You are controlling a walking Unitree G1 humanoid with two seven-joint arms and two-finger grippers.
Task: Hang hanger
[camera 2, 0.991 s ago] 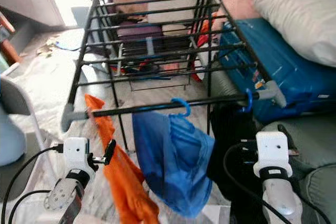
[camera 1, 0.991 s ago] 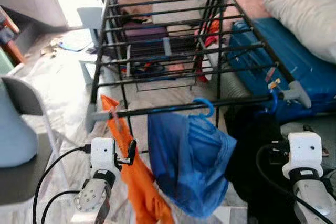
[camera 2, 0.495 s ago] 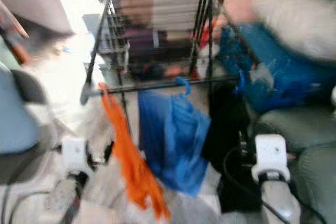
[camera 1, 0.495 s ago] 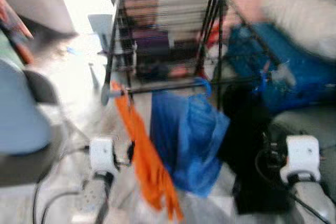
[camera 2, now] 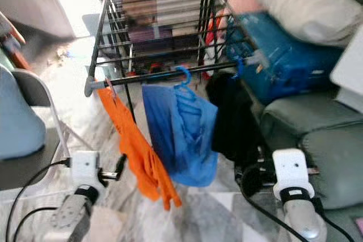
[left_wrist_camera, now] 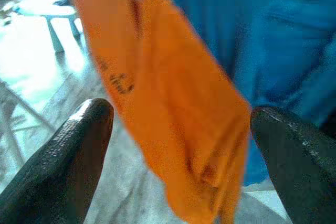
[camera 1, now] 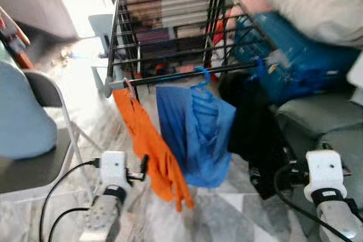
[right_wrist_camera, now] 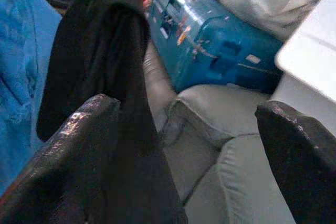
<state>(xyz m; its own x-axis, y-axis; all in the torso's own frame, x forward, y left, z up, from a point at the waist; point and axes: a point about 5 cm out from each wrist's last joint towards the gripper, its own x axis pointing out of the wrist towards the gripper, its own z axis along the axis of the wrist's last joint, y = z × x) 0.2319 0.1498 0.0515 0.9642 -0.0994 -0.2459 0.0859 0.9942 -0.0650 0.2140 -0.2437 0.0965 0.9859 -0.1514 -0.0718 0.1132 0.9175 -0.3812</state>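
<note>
A black drying rack (camera 1: pixel 170 32) stands in the middle of the scene on a pale marbled floor (camera 1: pixel 238 219). Three garments hang from its near rail. At the left is an orange garment (camera 1: pixel 150 145). In the middle is a blue garment (camera 1: pixel 195 134), carried on a blue hanger (camera 1: pixel 202 75) whose hook sits over the rail. At the right is a black garment (camera 1: pixel 252 128), hung beside a second blue hook near the rail's right end (its hanger body is hidden by the fabric).

The left gripper (left_wrist_camera: pixel 178 145) is low at the near left, pointed at the lower part of the orange garment. Its fingers are spread wide apart with nothing between them; the orange fabric hangs beyond the fingertips.

The right gripper (right_wrist_camera: pixel 184 140) is low at the near right, its fingers likewise wide apart and empty, facing the black garment and a grey sofa (camera 1: pixel 317 123).

A blue suitcase (camera 1: pixel 295 55) lies on the sofa to the right of the rack, with a pale pillow (camera 1: pixel 317 7) on top. A chair (camera 1: pixel 34 162) stands at the left.
</note>
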